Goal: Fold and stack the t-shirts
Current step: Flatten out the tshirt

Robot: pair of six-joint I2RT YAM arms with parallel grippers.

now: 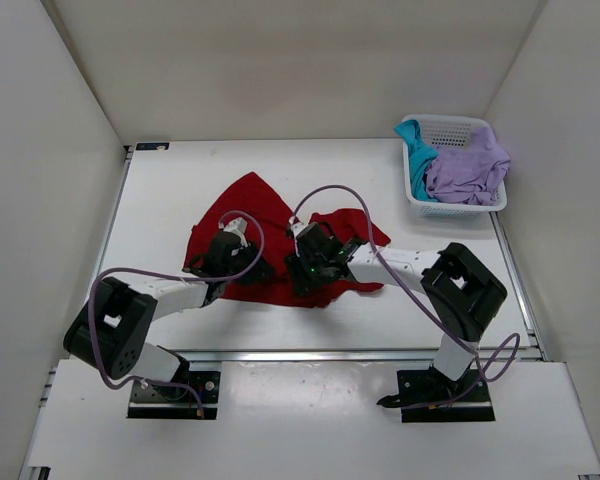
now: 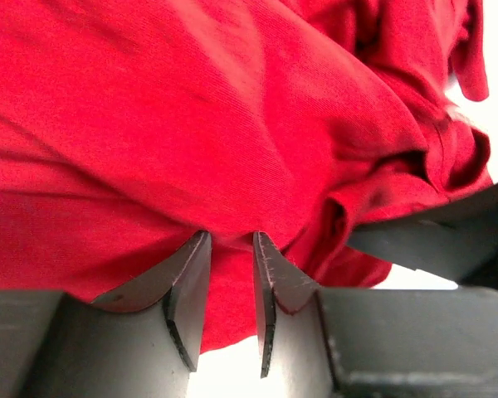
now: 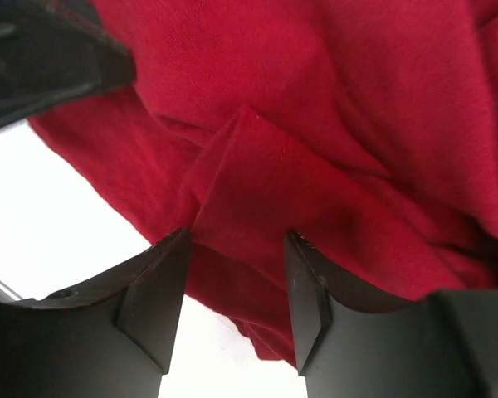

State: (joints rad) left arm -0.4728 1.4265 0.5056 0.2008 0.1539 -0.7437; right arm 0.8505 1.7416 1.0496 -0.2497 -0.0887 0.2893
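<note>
The deep red t-shirt (image 1: 260, 210) lies crumpled and partly spread in the middle of the table. Both grippers are low over its near edge, close together. My left gripper (image 1: 252, 268) (image 2: 231, 239) has its jaws a narrow gap apart, tips against the red cloth (image 2: 232, 124), nothing pinched between them. My right gripper (image 1: 306, 278) (image 3: 237, 239) is about half open, its tips straddling a raised fold of the red shirt (image 3: 315, 124). The teal t-shirt (image 1: 415, 150) and the lavender t-shirt (image 1: 467, 165) are bunched in the basket.
The white mesh basket (image 1: 458, 122) stands at the table's far right corner. White walls close in the table on three sides. Each wrist view catches the other gripper's dark body at its edge. Bare white table (image 1: 170, 190) shows round the shirt.
</note>
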